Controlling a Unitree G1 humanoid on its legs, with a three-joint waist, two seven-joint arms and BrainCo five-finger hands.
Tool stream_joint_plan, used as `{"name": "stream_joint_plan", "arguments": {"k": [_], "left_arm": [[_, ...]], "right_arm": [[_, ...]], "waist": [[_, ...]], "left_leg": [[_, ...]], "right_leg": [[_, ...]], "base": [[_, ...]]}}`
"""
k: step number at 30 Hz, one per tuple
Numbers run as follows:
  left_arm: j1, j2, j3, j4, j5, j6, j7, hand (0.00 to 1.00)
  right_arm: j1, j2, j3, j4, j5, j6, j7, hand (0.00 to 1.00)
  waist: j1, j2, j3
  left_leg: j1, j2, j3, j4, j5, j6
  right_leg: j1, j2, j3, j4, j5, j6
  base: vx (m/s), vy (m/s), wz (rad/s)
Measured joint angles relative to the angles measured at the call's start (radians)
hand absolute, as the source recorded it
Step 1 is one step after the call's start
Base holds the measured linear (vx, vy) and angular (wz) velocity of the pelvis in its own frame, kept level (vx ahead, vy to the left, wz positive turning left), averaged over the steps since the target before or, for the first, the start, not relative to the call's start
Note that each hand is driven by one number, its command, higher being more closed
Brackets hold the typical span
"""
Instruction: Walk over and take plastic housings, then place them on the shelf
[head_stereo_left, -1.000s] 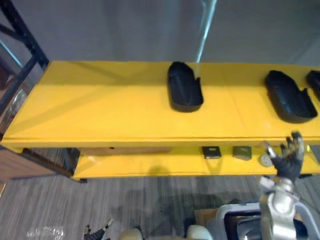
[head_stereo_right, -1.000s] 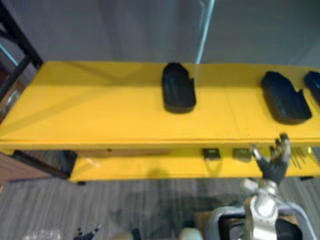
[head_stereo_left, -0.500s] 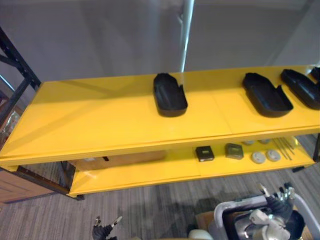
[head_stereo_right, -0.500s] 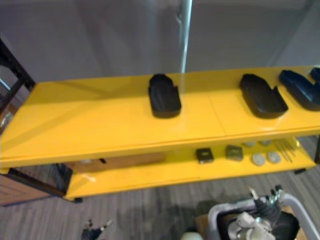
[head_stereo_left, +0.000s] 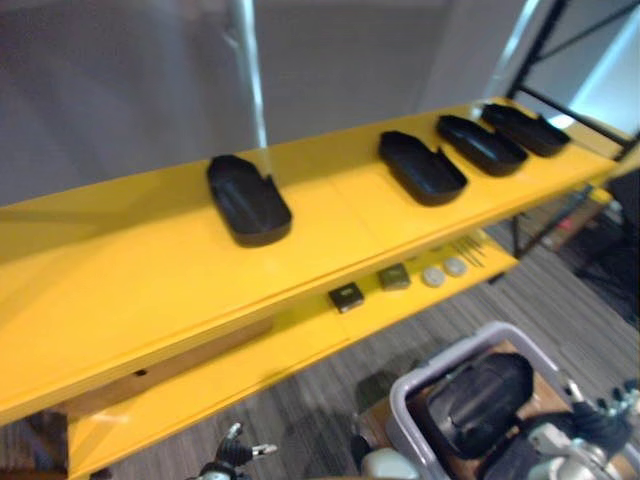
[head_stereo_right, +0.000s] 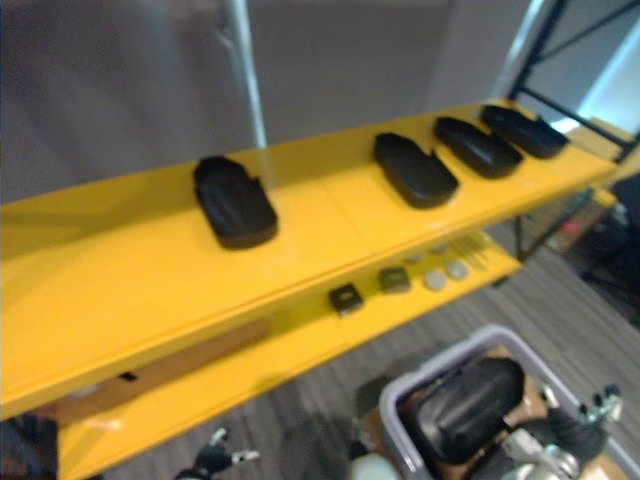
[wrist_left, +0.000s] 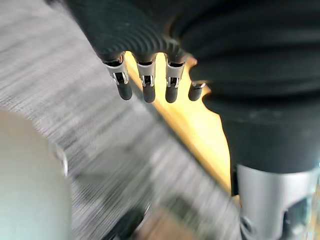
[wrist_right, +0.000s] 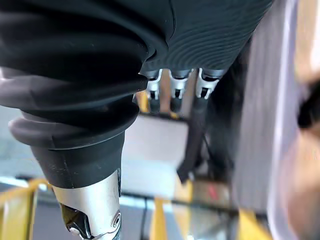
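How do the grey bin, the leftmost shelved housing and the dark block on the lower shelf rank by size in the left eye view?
1. Bin, though nearest the camera.
2. Leftmost housing.
3. Dark block.

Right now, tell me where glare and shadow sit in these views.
Left eye view: a bright streak runs down the wall, and the top shelf shines at its far right end; right eye view: the lower shelf lies partly in shade under it.
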Motion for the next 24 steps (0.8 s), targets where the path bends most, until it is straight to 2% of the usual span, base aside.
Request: {"name": "stream_joint_plan", "arguments": {"k": [1, 2, 3, 4, 5, 6, 7, 8, 10, 11, 14, 15, 16, 17, 19, 21, 22, 23, 24], "left_arm": [[-0.011, -0.007, -0.001, 0.000, -0.014, 0.011, 0.003, 0.00], [-0.016, -0.014, 0.000, -0.004, -0.070, 0.014, 0.014, 0.00], [-0.016, -0.013, 0.002, -0.009, -0.107, 0.014, 0.019, 0.00], [-0.013, -0.013, 0.015, -0.020, -0.162, 0.013, 0.026, 0.00], [-0.012, -0.015, 0.024, -0.029, -0.192, 0.013, 0.035, 0.00], [-0.010, -0.017, 0.030, -0.038, -0.200, 0.013, 0.039, 0.00], [-0.015, -0.023, 0.050, -0.045, -0.199, 0.008, 0.045, 0.00], [-0.020, -0.017, 0.066, -0.047, -0.199, 0.005, 0.045, 0.00], [-0.021, -0.009, 0.086, -0.045, -0.200, -0.001, 0.045, 0.00], [-0.027, 0.000, 0.102, -0.046, -0.207, -0.002, 0.044, 0.00], [-0.043, 0.000, 0.104, -0.045, -0.204, -0.007, 0.048, 0.00], [-0.052, -0.009, 0.100, -0.046, -0.203, -0.023, 0.053, 0.00], [-0.052, -0.010, 0.099, -0.051, -0.194, -0.040, 0.051, 0.00], [-0.057, -0.006, 0.099, -0.075, -0.139, -0.049, 0.051, 0.00], [-0.057, -0.001, 0.097, -0.085, -0.085, -0.049, 0.042, 0.00], [-0.057, 0.002, 0.099, -0.088, -0.025, -0.048, 0.013, 0.00], [-0.058, 0.007, 0.106, -0.094, 0.012, -0.046, -0.002, 0.00], [-0.058, 0.013, 0.118, -0.115, 0.043, -0.031, -0.011, 0.00], [-0.057, 0.017, 0.120, -0.116, 0.049, -0.025, -0.013, 0.00]], "right_arm": [[-0.009, -0.016, 0.010, -0.013, 0.012, -0.004, 0.023, 0.00], [-0.031, -0.044, 0.028, -0.032, 0.011, -0.011, 0.053, 0.00], [-0.054, -0.064, 0.043, -0.032, 0.011, -0.014, 0.068, 0.00], [-0.113, -0.107, 0.077, -0.031, 0.010, -0.014, 0.090, 0.00], [-0.186, -0.143, 0.099, -0.030, 0.011, -0.013, 0.109, 0.00], [-0.219, -0.159, 0.105, -0.030, 0.011, -0.012, 0.113, 0.00], [-0.280, -0.181, 0.118, -0.024, 0.012, -0.011, 0.120, 0.00], [-0.319, -0.181, 0.136, -0.016, 0.011, -0.003, 0.122, 0.00], [-0.342, -0.181, 0.173, -0.015, 0.009, 0.003, 0.115, 0.00], [-0.372, -0.181, 0.215, -0.015, 0.009, 0.007, 0.101, 0.00], [-0.425, -0.186, 0.256, 0.016, 0.009, 0.012, 0.080, 0.00], [-0.446, -0.186, 0.279, 0.055, 0.009, 0.020, 0.066, 0.00], [-0.453, -0.184, 0.293, 0.070, 0.009, 0.023, 0.059, 0.00], [-0.451, -0.177, 0.304, 0.081, 0.008, 0.023, 0.050, 0.00], [-0.434, -0.162, 0.309, 0.083, 0.008, 0.019, 0.039, 0.00], [-0.381, -0.137, 0.309, 0.077, 0.009, 0.002, 0.039, 0.00], [-0.338, -0.123, 0.312, 0.059, 0.005, 0.001, 0.040, 0.00], [-0.305, -0.120, 0.318, 0.042, -0.030, 0.001, 0.047, 0.00], [-0.303, -0.120, 0.319, 0.033, -0.036, 0.001, 0.051, 0.00]], "waist": [[0.000, -0.004, 0.008], [0.006, 0.005, 0.017], [0.011, 0.009, 0.020], [0.026, 0.017, 0.029], [0.042, 0.040, 0.042], [0.045, 0.051, 0.047], [0.052, 0.065, 0.068], [0.067, 0.048, 0.098], [0.073, 0.032, 0.118], [0.077, 0.022, 0.124], [0.090, 0.032, 0.137], [0.099, 0.047, 0.147], [0.106, 0.052, 0.151], [0.127, 0.053, 0.168], [0.127, 0.053, 0.170], [0.126, 0.050, 0.172], [0.126, 0.034, 0.185], [0.127, 0.017, 0.194], [0.129, 0.015, 0.196]], "left_leg": [[-0.040, -0.003, -0.099, 0.083, -0.015, 0.028], [-0.080, -0.016, -0.224, 0.155, -0.041, 0.067], [-0.099, -0.025, -0.281, 0.186, -0.054, 0.077], [-0.129, -0.044, -0.382, 0.239, -0.084, 0.082], [-0.140, -0.056, -0.446, 0.256, -0.121, 0.074], [-0.147, -0.057, -0.462, 0.252, -0.145, 0.074], [-0.148, -0.059, -0.467, 0.217, -0.201, 0.065], [-0.156, -0.086, -0.455, 0.222, -0.194, 0.072], [-0.178, -0.107, -0.462, 0.224, -0.185, 0.083], [-0.208, -0.127, -0.476, 0.226, -0.175, 0.088], [-0.241, -0.137, -0.501, 0.251, -0.173, 0.088], [-0.265, -0.136, -0.526, 0.284, -0.179, 0.081], [-0.271, -0.133, -0.539, 0.309, -0.184, 0.075], [-0.267, -0.117, -0.542, 0.349, -0.194, 0.071], [-0.262, -0.100, -0.539, 0.388, -0.213, 0.074], [-0.238, -0.081, -0.517, 0.427, -0.256, 0.092], [-0.207, -0.081, -0.487, 0.441, -0.274, 0.103], [-0.183, -0.085, -0.445, 0.436, -0.275, 0.109], [-0.176, -0.080, -0.427, 0.424, -0.270, 0.118]], "right_leg": [[-0.020, 0.014, 0.036, 0.016, 0.003, 0.005], [-0.042, 0.026, 0.080, 0.031, 0.007, 0.009], [-0.055, 0.039, 0.106, 0.037, 0.008, 0.011], [-0.084, 0.060, 0.156, 0.037, 0.005, 0.001], [-0.114, 0.074, 0.168, 0.034, 0.014, -0.013], [-0.131, 0.077, 0.165, 0.031, 0.022, -0.023], [-0.157, 0.077, 0.157, 0.031, 0.037, -0.027], [-0.166, 0.049, 0.156, 0.028, 0.054, -0.021], [-0.171, 0.022, 0.153, 0.011, 0.063, -0.017], [-0.193, 0.004, 0.150, 0.011, 0.073, -0.027], [-0.208, -0.009, 0.126, 0.015, 0.085, -0.013], [-0.209, -0.006, 0.103, 0.025, 0.092, 0.003], [-0.216, 0.002, 0.096, 0.044, 0.093, 0.012], [-0.218, 0.026, 0.098, 0.085, 0.094, 0.014], [-0.218, 0.054, 0.101, 0.122, 0.094, 0.014], [-0.209, 0.084, 0.095, 0.155, 0.094, 0.013], [-0.195, 0.082, 0.056, 0.163, 0.103, 0.002], [-0.195, 0.077, 0.001, 0.144, 0.162, -0.044], [-0.190, 0.078, -0.015, 0.104, 0.218, -0.069]], "base": [[-0.05, 0.007, -0.97], [-0.08, 0.023, -1.07], [-0.12, 0.048, -1.30], [-0.24, 0.152, -1.38], [-0.27, 0.158, -1.29], [-0.28, 0.185, -0.85], [-0.23, 0.129, -0.45], [-0.22, 0.108, -0.23], [-0.15, 0.058, 0.16], [-0.05, 0.050, 0.38], [0.02, 0.016, 0.31], [0.08, 0.004, 0.40], [0.10, 0.000, 0.29], [0.08, -0.007, 0.03], [0.03, 0.009, -0.28], [-0.02, 0.061, -0.60], [-0.10, 0.100, -1.03], [-0.14, 0.108, -1.19], [-0.18, 0.115, -1.35]]}}
